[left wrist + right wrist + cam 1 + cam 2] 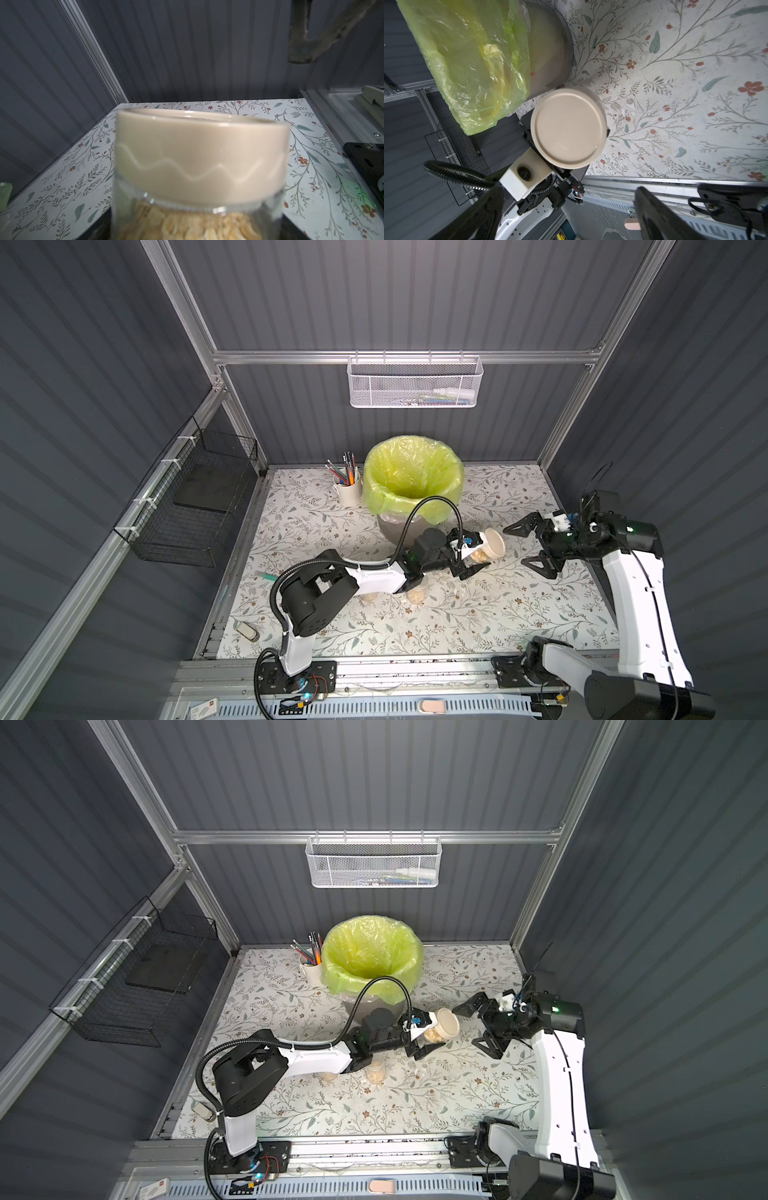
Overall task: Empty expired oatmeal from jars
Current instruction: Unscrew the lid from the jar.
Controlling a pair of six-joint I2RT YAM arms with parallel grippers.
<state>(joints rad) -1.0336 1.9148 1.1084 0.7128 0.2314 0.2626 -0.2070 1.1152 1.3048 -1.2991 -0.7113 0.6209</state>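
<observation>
**Lidded jar lies sideways short of the bin**

In both top views we see the left gripper [469,556] closed around the glass body of the squat jar [478,558], right of frame centre. The jar is tipped on its side, and its beige lid [494,546] faces the right gripper [515,545], whose jaws are spread wide just beside the lid without touching it. The jar sits to the lower right of the bin [374,489], beside its base rather than over its mouth. The two narrower jars [375,1073] stand on the table [415,1119], half hidden under the left arm [316,1054].

In the left wrist view the lid [199,149] fills the middle of the frame. The oatmeal [187,226] shows through the glass at the bottom edge.

In the right wrist view the lid [568,128] faces us flat-on at centre, and the bin [550,41] is at the upper left. Only floral table lies under the jar.

We see three risks:

- **Spill:** If the lid comes off here, the flakes would probably land on the table, because the jar is sideways and short of the bin.
- **Slip:** Smooth glass may turn or slide in the jaws when the lid is twisted or pulled.
- **Knock:** A swing of the left arm towards the bin could tip over the narrower jars beneath it.
</observation>
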